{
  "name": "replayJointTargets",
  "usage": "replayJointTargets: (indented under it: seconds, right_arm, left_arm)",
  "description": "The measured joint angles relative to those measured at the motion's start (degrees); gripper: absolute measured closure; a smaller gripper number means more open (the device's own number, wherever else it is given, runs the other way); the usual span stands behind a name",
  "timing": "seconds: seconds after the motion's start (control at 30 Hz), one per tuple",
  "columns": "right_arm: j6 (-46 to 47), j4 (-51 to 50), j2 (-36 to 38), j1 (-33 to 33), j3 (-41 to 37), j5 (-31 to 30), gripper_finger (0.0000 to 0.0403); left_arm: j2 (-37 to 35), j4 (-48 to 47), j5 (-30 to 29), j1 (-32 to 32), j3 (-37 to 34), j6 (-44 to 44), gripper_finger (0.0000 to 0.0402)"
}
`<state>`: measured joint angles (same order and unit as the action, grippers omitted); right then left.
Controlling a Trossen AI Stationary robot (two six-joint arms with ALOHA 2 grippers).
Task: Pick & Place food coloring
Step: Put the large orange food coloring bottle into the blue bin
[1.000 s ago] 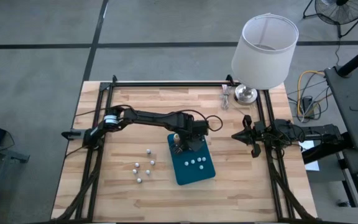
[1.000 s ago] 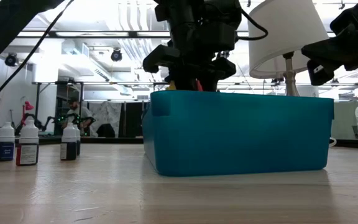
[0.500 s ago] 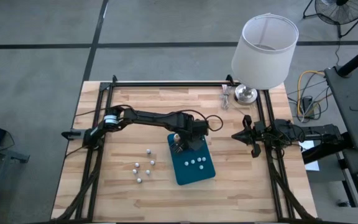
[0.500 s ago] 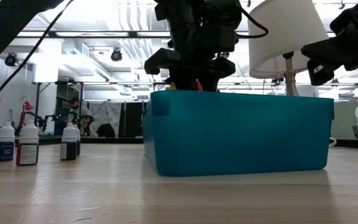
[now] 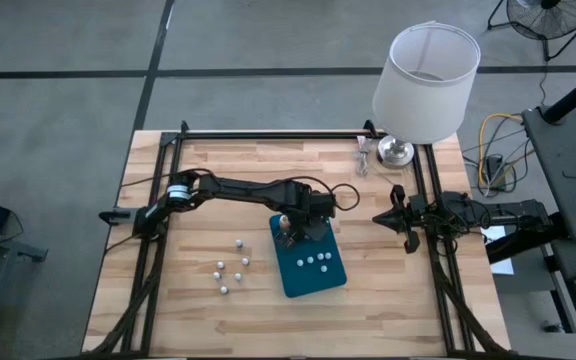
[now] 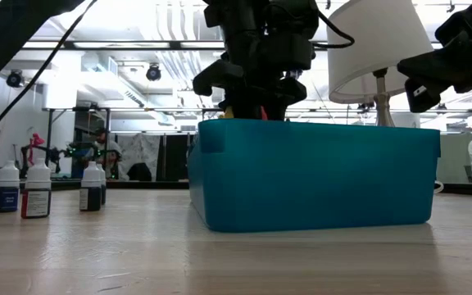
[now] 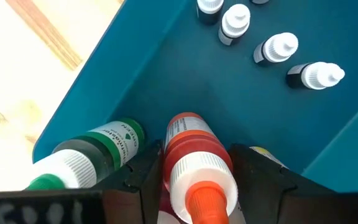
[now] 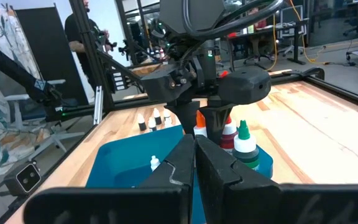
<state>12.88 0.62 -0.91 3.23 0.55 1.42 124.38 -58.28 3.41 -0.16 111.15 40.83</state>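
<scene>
From above, the left gripper (image 5: 290, 228) is hanging over the teal tray's (image 5: 320, 285) far end, barely shifted since a second ago. In its wrist view, the fingers (image 7: 143, 180) are flanking an orange-tipped food coloring bottle (image 7: 194, 165), slightly loosened. The right gripper (image 5: 393, 217) is waiting pressed together at the table's right edge.

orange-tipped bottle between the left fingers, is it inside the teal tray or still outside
Inside. In the left wrist view the orange-tipped bottle stands upright within the teal tray, beside a green-tipped bottle, between the left gripper fingers.

Teal tray (image 5: 313, 282); orange-tipped red bottle (image 7: 194, 163); green-capped bottle (image 7: 92, 155).
</scene>
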Motion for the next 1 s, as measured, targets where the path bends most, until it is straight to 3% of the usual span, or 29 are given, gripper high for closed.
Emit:
replayJointTargets:
  seconds: [1.0]
  right_arm:
    - [0.0,0.0,0.0,0.0,0.0,0.0,0.0394]
  left_arm:
    - [0.0,-0.1,-0.4,0.0,0.0,-3.1,0.0254]
